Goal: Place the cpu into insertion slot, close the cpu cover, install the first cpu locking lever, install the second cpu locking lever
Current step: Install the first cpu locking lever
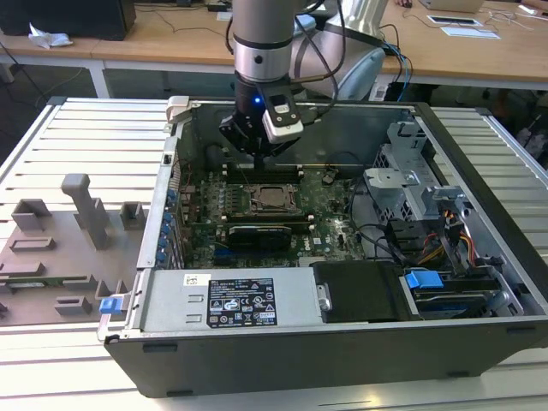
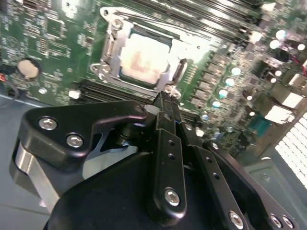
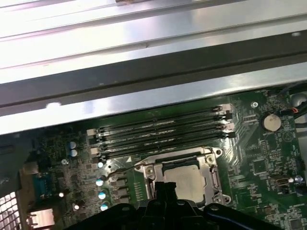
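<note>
This looks like a robotics lab: a robot arm (image 1: 261, 38) stands over an open computer case (image 1: 257, 351) on a slatted metal desk (image 1: 94, 128), with wooden desks (image 1: 171, 38) behind.

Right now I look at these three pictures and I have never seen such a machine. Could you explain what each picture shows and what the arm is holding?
The exterior view looks from outside at one robot arm reaching down into an open computer case that stands on a slatted table. The gripper hangs just above the green motherboard. Grey plastic holders stand on the table at the exterior view's left.

The two wrist views come from cameras riding on the arm, so the black gripper parts sit in front. In the second wrist view the cpu lies at the middle of the board, and the cpu cover appears to lie down around it. The gripper's tip is beside that frame. I cannot make out anything held.
</note>
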`<state>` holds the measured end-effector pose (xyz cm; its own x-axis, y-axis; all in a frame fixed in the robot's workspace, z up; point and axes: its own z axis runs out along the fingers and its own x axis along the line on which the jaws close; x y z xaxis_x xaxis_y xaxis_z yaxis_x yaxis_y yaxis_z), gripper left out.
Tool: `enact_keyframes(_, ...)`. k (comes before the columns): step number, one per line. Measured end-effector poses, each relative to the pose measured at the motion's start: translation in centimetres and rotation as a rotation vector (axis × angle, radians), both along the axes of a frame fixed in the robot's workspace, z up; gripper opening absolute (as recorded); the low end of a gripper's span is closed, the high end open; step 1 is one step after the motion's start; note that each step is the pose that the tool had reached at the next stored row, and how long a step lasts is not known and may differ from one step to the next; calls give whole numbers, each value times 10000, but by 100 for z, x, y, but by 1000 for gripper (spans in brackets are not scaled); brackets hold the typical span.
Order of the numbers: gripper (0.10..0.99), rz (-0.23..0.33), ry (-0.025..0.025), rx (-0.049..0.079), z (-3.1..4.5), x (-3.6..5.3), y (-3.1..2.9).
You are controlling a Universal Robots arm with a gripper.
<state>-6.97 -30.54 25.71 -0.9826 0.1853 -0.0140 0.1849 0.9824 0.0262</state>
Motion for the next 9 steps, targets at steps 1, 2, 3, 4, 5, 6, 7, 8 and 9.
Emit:
enact_keyframes(1,106,0,0,1,0,-30,0)
enact_keyframes(2,106,1,-1,1,0,-50,0)
enact_keyframes(3,106,1,0,0,0,-67,0)
enact_keyframes(4,106,1,0,1,0,-98,0)
enact_keyframes(5,106,1,-1,0,0,-119,0)
enact_keyframes(6,106,1,-1,0,0,-133,0)
enact_keyframes(7,106,1,0,0,0,-151,0)
enact_keyframes(8,106,2,0,0,0,-168,0)
enact_keyframes(9,106,2,0,0,0,-184,0)
